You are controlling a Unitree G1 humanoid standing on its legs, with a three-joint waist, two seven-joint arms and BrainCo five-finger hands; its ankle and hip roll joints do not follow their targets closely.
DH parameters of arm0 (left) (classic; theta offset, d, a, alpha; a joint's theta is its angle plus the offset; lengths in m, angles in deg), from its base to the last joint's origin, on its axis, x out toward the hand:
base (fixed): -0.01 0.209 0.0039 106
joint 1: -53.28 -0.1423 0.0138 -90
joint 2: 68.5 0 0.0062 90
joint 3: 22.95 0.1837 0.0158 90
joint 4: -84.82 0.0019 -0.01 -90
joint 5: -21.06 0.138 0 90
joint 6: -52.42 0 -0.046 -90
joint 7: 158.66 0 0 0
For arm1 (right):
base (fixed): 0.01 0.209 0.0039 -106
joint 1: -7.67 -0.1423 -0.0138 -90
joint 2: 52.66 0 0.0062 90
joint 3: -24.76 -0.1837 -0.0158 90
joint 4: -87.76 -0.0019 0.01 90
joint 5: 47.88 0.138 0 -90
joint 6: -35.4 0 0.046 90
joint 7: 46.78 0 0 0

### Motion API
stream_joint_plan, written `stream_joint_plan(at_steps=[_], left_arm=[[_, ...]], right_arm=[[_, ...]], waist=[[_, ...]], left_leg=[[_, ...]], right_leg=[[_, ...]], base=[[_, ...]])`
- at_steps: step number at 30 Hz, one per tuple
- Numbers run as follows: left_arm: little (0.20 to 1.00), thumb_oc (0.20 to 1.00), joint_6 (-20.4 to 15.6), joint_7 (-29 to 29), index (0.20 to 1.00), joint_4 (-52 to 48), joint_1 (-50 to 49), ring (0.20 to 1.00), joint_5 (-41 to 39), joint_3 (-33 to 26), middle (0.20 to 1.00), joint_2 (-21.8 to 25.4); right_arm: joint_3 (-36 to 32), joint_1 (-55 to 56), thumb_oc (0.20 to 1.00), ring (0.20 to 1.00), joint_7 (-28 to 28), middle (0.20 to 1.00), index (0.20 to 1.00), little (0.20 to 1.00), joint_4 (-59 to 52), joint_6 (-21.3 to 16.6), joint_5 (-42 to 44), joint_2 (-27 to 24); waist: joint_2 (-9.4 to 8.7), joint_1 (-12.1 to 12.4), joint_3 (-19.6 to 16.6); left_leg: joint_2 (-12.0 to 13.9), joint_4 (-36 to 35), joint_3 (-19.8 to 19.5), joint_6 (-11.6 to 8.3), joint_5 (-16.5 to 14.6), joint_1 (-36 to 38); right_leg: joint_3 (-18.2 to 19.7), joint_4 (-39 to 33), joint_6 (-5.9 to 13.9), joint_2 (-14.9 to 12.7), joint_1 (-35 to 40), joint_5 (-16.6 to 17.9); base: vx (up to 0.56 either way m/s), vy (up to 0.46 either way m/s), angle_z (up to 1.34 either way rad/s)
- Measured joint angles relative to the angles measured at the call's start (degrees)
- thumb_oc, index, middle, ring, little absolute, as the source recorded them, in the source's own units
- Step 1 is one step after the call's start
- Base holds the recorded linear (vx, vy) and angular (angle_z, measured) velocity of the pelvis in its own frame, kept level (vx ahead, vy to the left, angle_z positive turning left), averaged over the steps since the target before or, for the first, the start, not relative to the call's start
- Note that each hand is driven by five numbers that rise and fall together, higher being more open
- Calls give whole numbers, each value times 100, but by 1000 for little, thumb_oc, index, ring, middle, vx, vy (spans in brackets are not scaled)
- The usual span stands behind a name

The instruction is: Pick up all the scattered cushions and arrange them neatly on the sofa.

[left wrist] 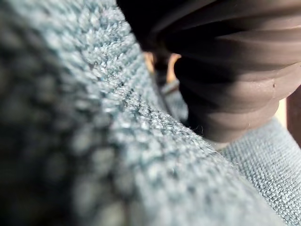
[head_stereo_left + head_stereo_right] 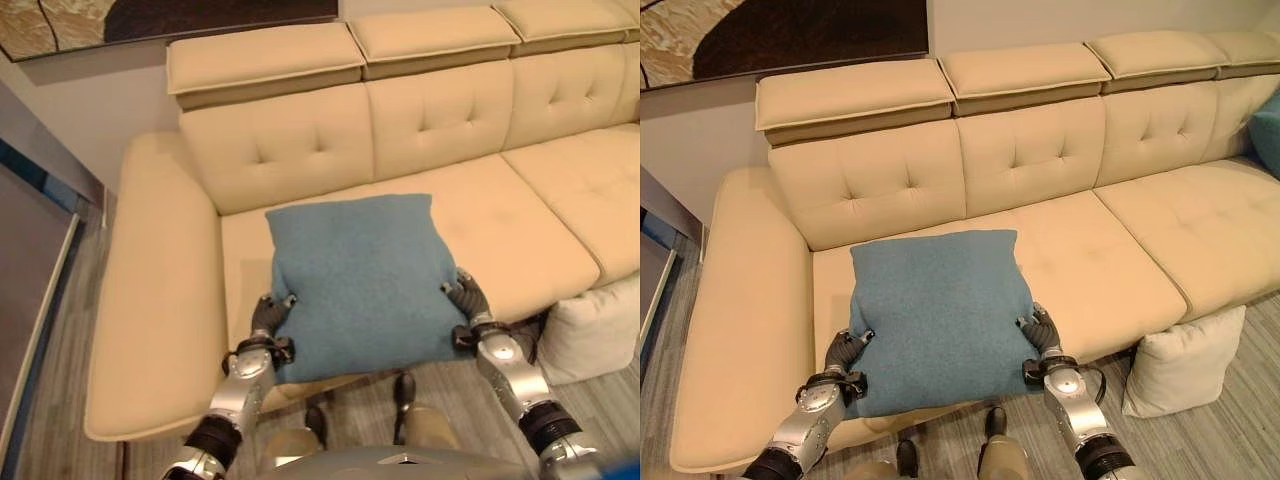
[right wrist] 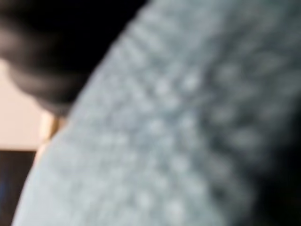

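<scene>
Blue cushion [image 2: 935, 315] is gripped at both side edges by left hand [image 2: 843, 352] and right hand [image 2: 1042, 332], over sofa [image 2: 1090, 260] seat; slip risked; 1 cream cushion [image 2: 1185, 360] left on floor

Blue cushion [image 2: 935, 315]: coarse woven cloth, matt, with the nubbly weave seen at close range. Sofa [image 2: 1140, 250]: smooth, leather-like beige covering with a soft sheen, button-tufted at the back. Cream cushion [image 2: 1185, 362]: plain matt cloth. Floor [image 2: 1230, 430]: grey wood-grain planking.
</scene>
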Motion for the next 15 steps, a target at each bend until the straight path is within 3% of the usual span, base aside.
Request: stream_joint_plan(at_steps=[1,4,9,10,12,13,15], left_arm=[[200,200,2,-1,200,5,-35,200,2,-22,200,-97],[200,200,3,-23,200,3,-32,200,12,9,200,-232],[200,200,2,-46,200,-3,35,200,8,10,200,-403],[200,200,7,-73,200,5,30,200,2,30,200,-383],[200,200,29,-131,200,14,183,200,0,79,200,-335],[200,200,35,-178,200,-5,154,200,-2,152,200,-281],[200,200,97,-238,200,2,-32,200,-1,213,200,-130]], right_arm=[[7,-13,200,200,-1,200,200,200,1,11,-48,-97],[-59,-14,200,200,1,200,200,200,-4,11,-53,-196],[-320,127,200,200,10,200,200,200,-220,4,-137,-211],[-325,161,200,200,20,200,200,200,-228,1,-146,-208],[-441,418,200,200,19,200,200,200,-337,-1,-143,-170],[-454,554,200,200,9,200,200,200,-343,-3,-138,-203],[-442,566,200,200,23,200,200,200,-355,-12,-137,-118]], waist=[[25,-17,-3],[2,-124,-1],[68,-243,-38],[78,-230,-37],[-126,-424,-20],[-231,-380,-27],[-263,-227,-7]], left_leg=[[139,34,-28,-130,-6,84],[218,69,-56,-275,54,228],[441,59,-638,-435,15,65],[449,201,-755,-580,76,-81],[308,1232,-881,-689,91,-907],[258,1264,-452,-634,361,-1066],[441,1345,136,-341,120,-943]], right_leg=[[-89,82,-31,88,84,-109],[-153,94,-77,188,374,-281],[-689,162,-191,328,525,-546],[-785,238,-287,358,521,-631],[-551,271,-518,385,491,-900],[-606,289,-673,315,469,-892],[-753,339,-814,312,532,-857]], base=[[174,-150,5],[174,-191,32],[67,-232,63],[-18,-365,89],[-15,-235,161],[10,-98,140],[38,-20,56]])
